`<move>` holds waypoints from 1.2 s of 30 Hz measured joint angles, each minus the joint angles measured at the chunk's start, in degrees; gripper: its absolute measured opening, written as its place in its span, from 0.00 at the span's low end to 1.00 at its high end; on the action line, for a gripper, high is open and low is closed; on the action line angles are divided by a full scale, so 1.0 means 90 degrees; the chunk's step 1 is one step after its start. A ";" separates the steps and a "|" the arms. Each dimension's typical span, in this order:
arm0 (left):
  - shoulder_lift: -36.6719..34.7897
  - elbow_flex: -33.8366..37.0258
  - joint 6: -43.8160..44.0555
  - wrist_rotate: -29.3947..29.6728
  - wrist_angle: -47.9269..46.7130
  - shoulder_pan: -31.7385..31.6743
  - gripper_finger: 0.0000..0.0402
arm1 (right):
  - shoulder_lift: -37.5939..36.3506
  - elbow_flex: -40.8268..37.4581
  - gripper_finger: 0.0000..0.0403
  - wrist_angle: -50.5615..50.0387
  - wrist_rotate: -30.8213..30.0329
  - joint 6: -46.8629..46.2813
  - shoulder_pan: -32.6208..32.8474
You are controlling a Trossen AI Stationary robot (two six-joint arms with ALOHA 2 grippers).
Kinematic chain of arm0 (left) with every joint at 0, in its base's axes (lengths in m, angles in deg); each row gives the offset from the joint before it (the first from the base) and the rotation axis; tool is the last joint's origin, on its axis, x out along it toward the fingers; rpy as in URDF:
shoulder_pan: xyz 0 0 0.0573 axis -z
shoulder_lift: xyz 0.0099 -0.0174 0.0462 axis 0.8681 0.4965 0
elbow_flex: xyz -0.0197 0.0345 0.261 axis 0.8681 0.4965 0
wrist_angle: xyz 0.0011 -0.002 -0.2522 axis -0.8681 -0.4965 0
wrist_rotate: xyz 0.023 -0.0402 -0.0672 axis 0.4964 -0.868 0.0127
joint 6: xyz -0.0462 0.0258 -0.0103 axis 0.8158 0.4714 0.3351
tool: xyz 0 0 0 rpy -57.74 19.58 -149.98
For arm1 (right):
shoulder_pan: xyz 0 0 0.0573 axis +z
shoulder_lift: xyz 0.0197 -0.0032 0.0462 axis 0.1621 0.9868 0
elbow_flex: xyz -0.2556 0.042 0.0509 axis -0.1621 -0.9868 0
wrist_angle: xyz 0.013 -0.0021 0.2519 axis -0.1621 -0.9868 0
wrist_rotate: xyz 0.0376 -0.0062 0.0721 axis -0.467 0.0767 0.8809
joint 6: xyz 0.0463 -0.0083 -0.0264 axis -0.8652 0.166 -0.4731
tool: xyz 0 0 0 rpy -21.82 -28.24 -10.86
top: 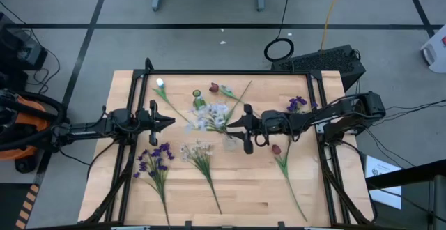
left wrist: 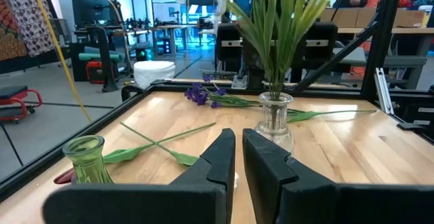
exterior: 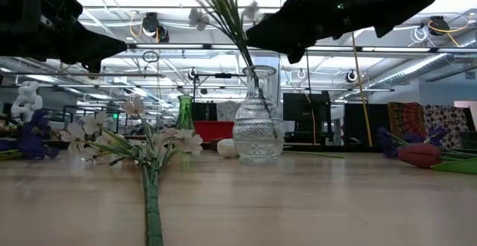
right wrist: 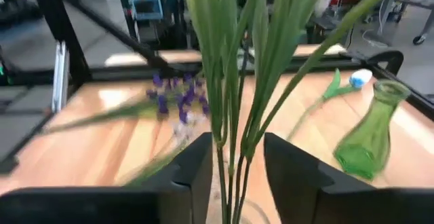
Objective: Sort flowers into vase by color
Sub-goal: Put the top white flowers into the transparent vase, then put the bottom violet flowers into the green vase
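Note:
A clear glass vase point(top: 230, 143) point(exterior: 257, 127) stands mid-table with a pale white-lilac spray point(top: 211, 116) in it, stems down in the neck. My right gripper point(top: 230, 124) point(right wrist: 236, 163) is open above the vase, one finger on each side of the spray's green stems point(right wrist: 234, 125), apart from them. My left gripper point(top: 167, 122) point(left wrist: 239, 159) is shut and hovers left of the vase. A small green vase point(top: 198, 99) point(right wrist: 369, 136) stands farther back. On the table lie a second pale spray point(top: 200, 151), a purple cluster point(top: 157, 159) and a dark red tulip point(top: 277, 148).
Near the far edge lie a white tulip point(top: 160, 84), a second dark red tulip point(top: 214, 88) and, to the right, another purple cluster point(top: 297, 104). Black frame rails point(top: 320, 97) border the table. Bare wood shows at the near middle point(top: 251, 188).

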 joint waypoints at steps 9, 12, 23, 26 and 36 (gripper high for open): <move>-0.0002 0.0000 0.0000 0.0000 0.0000 -0.0002 0.09 | -0.1292 0.0000 0.37 -0.1326 -0.0381 0.0529 -0.0002; 0.0000 -0.0001 0.0000 0.0000 0.0000 0.0000 0.09 | -0.1738 0.0000 0.37 -0.1554 -0.0755 0.0535 -0.0005; 0.0000 -0.0002 0.0000 0.0000 0.0002 -0.0001 0.09 | -0.2360 0.0000 0.37 -0.1926 -0.1185 0.0534 -0.0005; 0.0000 -0.0001 0.0000 0.0000 0.0000 -0.0001 0.09 | -0.2360 0.0000 0.37 -0.2028 -0.1185 0.0534 -0.0005; 0.0000 0.0000 0.0000 0.0000 0.0000 0.0000 0.09 | -0.2358 0.0000 0.37 -0.2176 -0.1182 0.0462 -0.0005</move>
